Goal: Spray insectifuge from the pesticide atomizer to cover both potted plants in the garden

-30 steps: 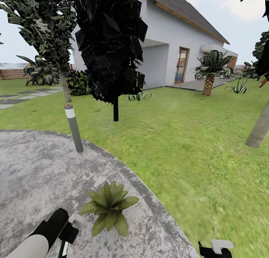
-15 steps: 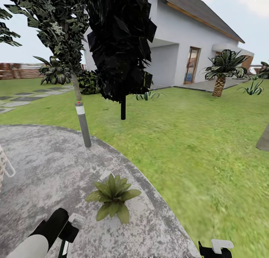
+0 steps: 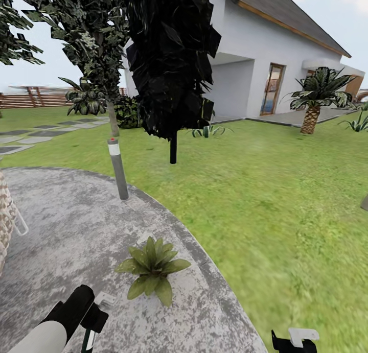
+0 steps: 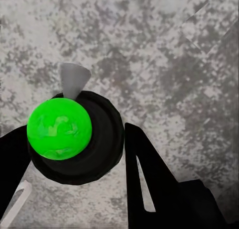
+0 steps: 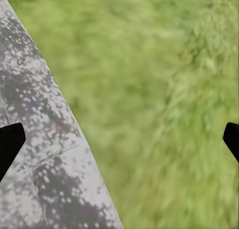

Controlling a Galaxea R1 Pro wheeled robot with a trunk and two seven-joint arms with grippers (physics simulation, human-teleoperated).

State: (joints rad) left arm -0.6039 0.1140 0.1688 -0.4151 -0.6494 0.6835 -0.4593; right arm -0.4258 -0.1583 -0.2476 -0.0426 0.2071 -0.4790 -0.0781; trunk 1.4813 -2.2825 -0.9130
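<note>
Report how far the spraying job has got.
Done: the left gripper is shut on the dark-green pesticide atomizer. In hand: it hangs over the grey paving beside one leafy potted plant. A grey spray cone is visible. Left: covering both plants. The right gripper is open, idle.

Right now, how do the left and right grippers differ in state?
The left gripper has its fingers closed around the pesticide atomizer, seen end-on between them; the right gripper is open and holds nothing. The left gripper hangs over the paved circle; the right gripper hangs over the circle's edge, with the lawn between its fingertips. Both have black fingers and point down.
</note>
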